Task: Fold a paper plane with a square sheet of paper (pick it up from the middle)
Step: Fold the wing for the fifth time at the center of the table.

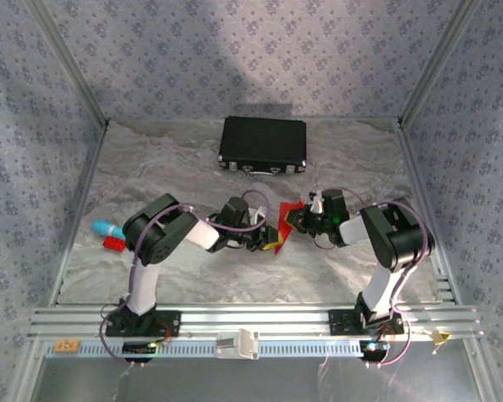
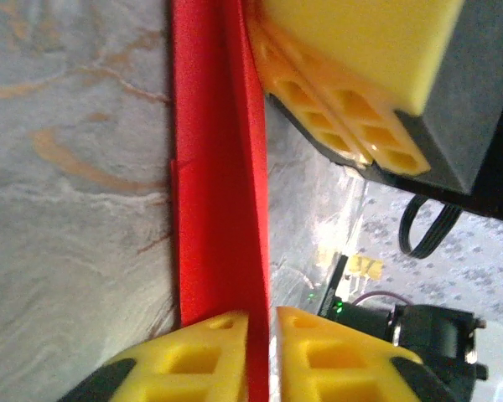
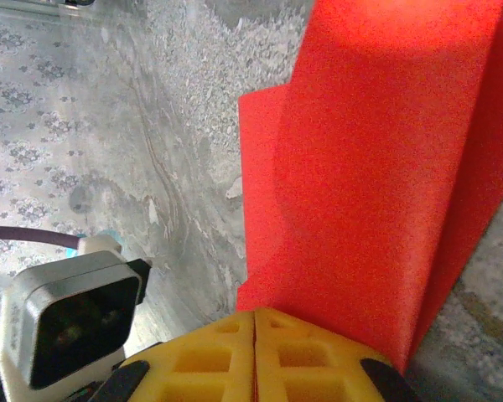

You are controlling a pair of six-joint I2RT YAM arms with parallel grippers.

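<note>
Left jaws are opening and right jaws pinch the half-folded red sheet (image 3: 360, 167) over the middle of the counter (image 1: 151, 167). It looks flimsy and easily torn, so best gripped along the creases.

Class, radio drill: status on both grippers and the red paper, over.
Left gripper opening around red paper. Right gripper shut on it. Paper folded, pinched by right gripper only. Black case at far side, well apart.

black-and-white arms (image 1: 142, 276), purple cables (image 3: 25, 234), yellow honeycombed gripper pads (image 3: 210, 360).
</note>
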